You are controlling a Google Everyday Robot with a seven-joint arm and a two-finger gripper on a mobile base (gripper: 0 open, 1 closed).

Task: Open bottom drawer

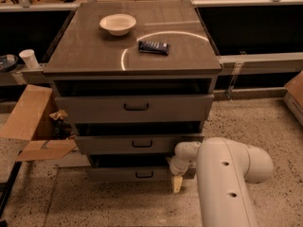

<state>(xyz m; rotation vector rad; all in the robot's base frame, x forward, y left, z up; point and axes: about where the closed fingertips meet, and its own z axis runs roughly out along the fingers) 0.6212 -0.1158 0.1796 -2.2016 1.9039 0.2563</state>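
The bottom drawer (118, 175) is the lowest grey front of the cabinet, with a small black bar handle (144, 175). It stands slightly pulled out, with a dark gap above it. My gripper (177, 182) hangs at the drawer's right end, just right of the handle and close to the floor. Its white wrist (182, 156) covers the drawer's right corner. The thick white arm (227, 183) fills the lower right. The middle drawer (109, 144) and the top drawer (94, 109) also stand slightly out.
A white bowl (118, 23) and a dark packet (153, 47) lie on the cabinet top. An open cardboard box (33, 122) sits on the floor left of the cabinet. A paper cup (29, 58) stands on a ledge at the left. Speckled floor lies in front.
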